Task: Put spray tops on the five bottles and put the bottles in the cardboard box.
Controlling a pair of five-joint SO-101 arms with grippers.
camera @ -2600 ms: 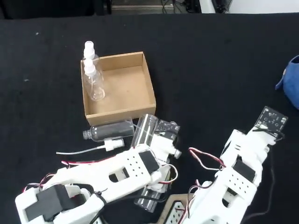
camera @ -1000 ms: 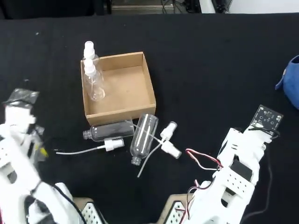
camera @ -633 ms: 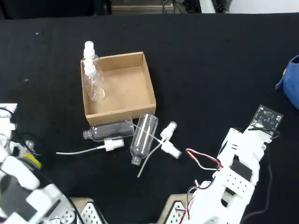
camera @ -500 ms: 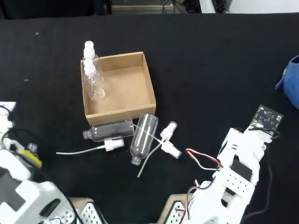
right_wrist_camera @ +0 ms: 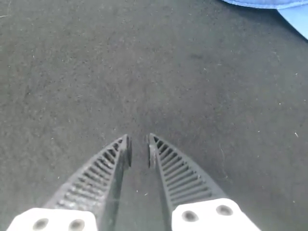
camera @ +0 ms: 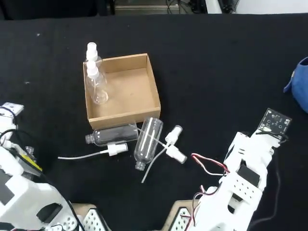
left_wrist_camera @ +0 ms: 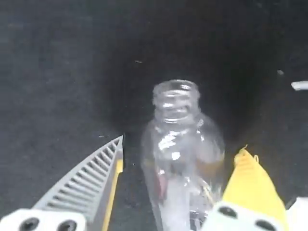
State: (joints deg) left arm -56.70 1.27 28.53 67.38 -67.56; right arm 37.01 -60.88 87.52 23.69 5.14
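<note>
My left tool (left_wrist_camera: pixel 182 149) is part open around a clear plastic bottle with an open neck (left_wrist_camera: pixel 179 144). The grey ribbed finger is on one side and the yellow-taped finger on the other, and the neck points out past my fingertips. It lies at the near left of the black table (camera: pixel 216 62).

My right tool (right_wrist_camera: pixel 138 144) is all but closed on nothing, with only a slit between its tips. It hangs over bare table near a blue object (right_wrist_camera: pixel 269 4).

The brown cardboard box (camera: pixel 126 115) sits left of centre. A capped spray bottle (camera: pixel 97 86) rests inside against its left wall. A second capped spray bottle (camera: pixel 92 54) is at the far left corner; inside or outside, I cannot tell.

Just in front of the box lie an uncapped bottle (camera: pixel 113 134) along the front wall and another uncapped bottle (camera: pixel 147 138) angled beside it. A white spray top with a long tube (camera: pixel 116 148), a second spray top (camera: pixel 174 133) and a third spray top (camera: pixel 177 155) lie loose around them.
</note>
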